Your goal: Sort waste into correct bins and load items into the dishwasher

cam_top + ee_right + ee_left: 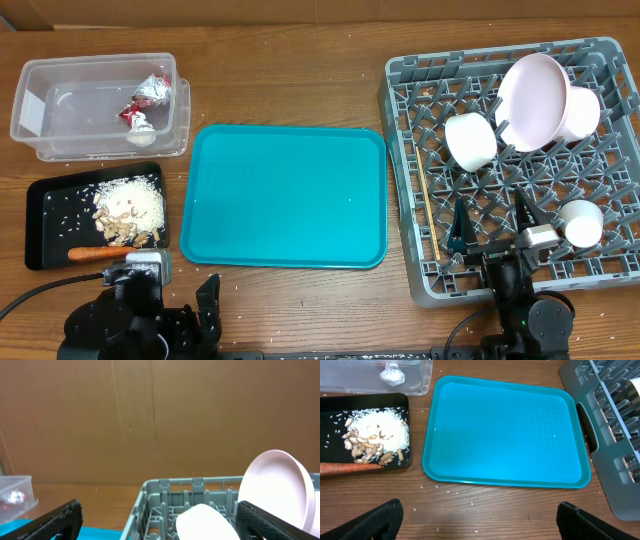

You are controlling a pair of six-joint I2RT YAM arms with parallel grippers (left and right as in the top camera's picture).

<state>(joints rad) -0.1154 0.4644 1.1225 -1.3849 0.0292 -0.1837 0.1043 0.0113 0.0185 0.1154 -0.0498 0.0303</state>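
The clear tub (pixel 95 100) at the back left holds red wrappers (pixel 152 90) and a foil ball (pixel 142 130). Rice with beige scraps (pixel 130 205) and a carrot (pixel 100 253) lie on the black tray (pixel 45 215). In the grey rack (pixel 600 250) at the right stand a pale pink plate (pixel 535 95), a bowl (pixel 470 140), a cup (pixel 580 222) and chopsticks (pixel 428 210). My left gripper (pixel 479 510) hangs open over bare wood in front of the trays. My right gripper (pixel 159 510) is open above the rack's near edge, holding nothing.
A large teal tray (pixel 285 195) lies between the black tray and the rack. Loose rice grains (pixel 447 492) dot the wood near it. A brown cardboard wall (pixel 150 415) stands behind the table.
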